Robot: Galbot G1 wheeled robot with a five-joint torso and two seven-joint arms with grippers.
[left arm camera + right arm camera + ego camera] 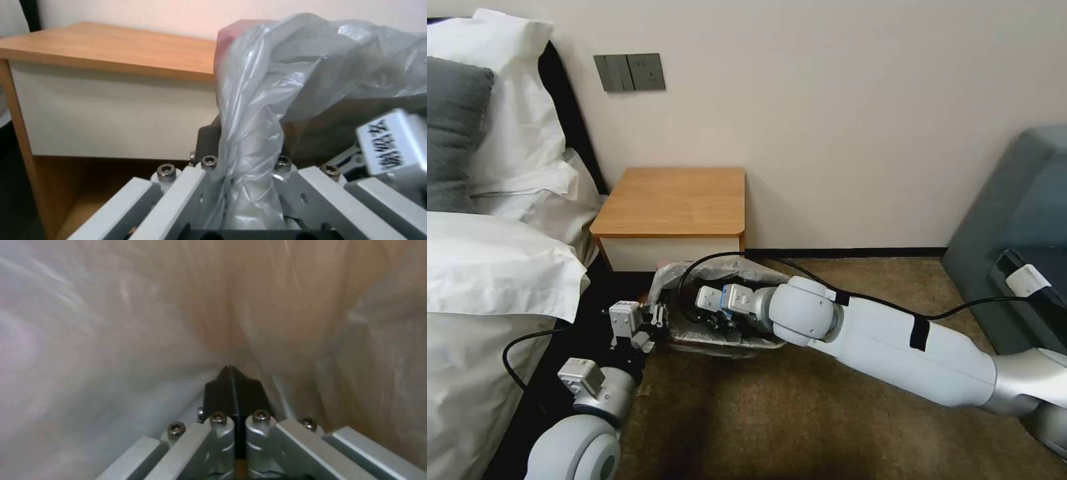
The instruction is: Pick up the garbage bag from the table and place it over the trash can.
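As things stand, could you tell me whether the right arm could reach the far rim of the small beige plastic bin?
Probably yes: the right gripper, fingers shut, is already down inside the thin grey garbage bag lining the bin, with only loose plastic before it.

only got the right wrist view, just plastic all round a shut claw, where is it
observer: In the head view the right claw is down inside the garbage bag, which sits in the trash can on the floor.
operator: whats the left one doing
observer: The left claw is at the bin's left side, pinching a bunched edge of the bag.
operator: is the bag off the table
observer: Yes, none of it lies on the table; the bin stands just in front of it.
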